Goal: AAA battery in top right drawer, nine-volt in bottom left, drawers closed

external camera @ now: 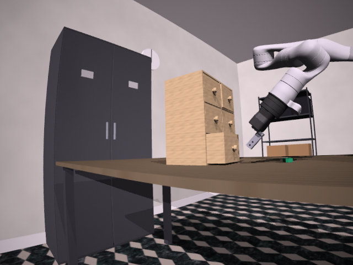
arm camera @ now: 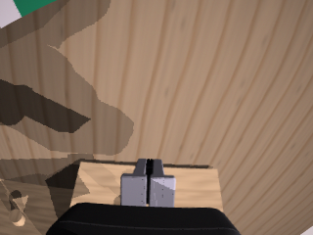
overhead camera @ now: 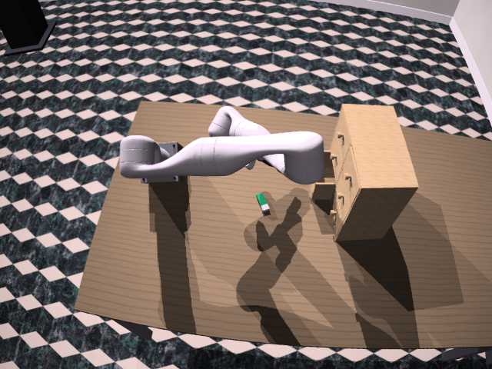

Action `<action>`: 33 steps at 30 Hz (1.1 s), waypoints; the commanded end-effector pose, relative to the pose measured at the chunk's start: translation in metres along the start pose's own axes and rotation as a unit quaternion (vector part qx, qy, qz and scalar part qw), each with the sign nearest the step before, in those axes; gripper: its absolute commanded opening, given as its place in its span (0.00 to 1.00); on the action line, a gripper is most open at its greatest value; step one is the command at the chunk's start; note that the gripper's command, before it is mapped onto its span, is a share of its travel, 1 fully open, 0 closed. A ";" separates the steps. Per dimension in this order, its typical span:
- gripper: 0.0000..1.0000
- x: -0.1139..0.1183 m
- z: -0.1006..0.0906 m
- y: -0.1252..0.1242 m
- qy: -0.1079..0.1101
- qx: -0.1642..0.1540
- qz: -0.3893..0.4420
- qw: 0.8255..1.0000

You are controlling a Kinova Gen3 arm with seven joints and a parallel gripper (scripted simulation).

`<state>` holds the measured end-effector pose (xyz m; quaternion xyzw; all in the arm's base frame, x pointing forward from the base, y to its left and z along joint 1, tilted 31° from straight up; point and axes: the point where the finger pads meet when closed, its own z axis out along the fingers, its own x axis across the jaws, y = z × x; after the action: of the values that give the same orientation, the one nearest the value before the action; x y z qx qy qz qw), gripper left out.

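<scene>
The small wooden chest stands upright at the right of the table. Its left bottom drawer is pulled partly out and looks level; its interior is partly hidden by the arm. The other drawers look pushed in. My gripper is shut and empty, tilted down towards the chest, in front of and a little apart from the open drawer's front. A green and white block, seemingly the nine-volt battery, lies on the table. No AAA battery is visible.
The arm reaches over the table and hides part of it in the top view. The right bottom drawer's knob shows in the wrist view. A dark cabinet stands beyond the table.
</scene>
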<state>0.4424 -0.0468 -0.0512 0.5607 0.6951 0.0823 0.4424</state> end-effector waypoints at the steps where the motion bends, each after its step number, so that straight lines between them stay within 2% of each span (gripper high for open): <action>1: 0.00 -0.001 0.001 0.003 -0.001 -0.002 0.002 1.000; 33: 0.00 -0.001 0.029 0.031 -0.001 -0.002 0.002 1.000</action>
<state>0.4794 -0.0464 -0.0525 0.5595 0.6976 0.0813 0.4402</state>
